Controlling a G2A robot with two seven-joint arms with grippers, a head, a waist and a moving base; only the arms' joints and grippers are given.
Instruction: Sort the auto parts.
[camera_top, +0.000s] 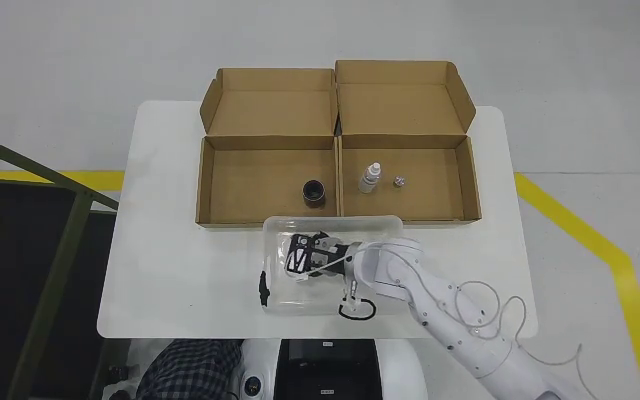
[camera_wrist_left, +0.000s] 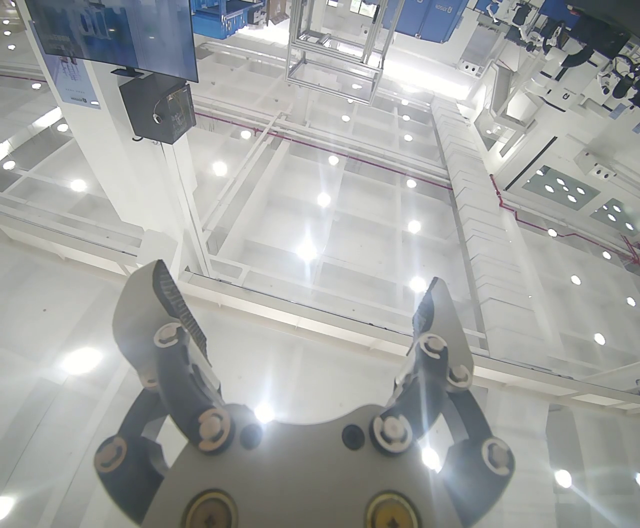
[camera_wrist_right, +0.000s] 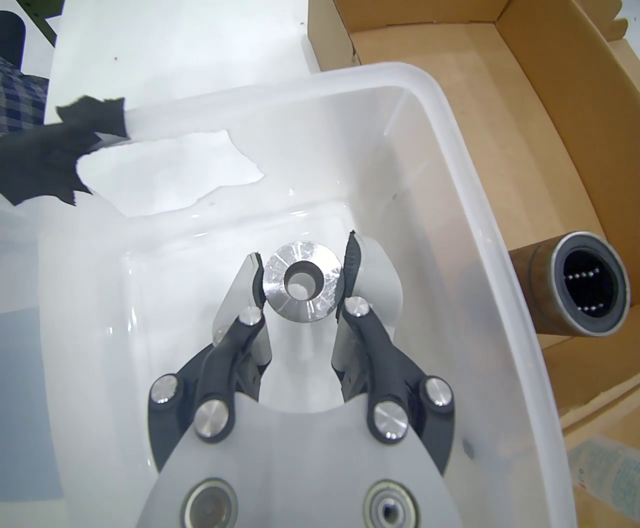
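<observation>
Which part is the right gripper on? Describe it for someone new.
On the white table, find the clear bin next to the two cardboard boxes. Inside it, the right gripper pinches a shiny silver ring with a round centre hole. The cylinder in the box beside is dark and longer.

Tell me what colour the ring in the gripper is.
The ring is shiny silver; clearest in right wrist view.

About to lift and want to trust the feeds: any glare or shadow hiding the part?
Right wrist view: the metal ring gleams between the right gripper's fingers, its outline plain. Left wrist view: ceiling lamps flare across the open left gripper. Top view: even light over the clear bin.
</observation>
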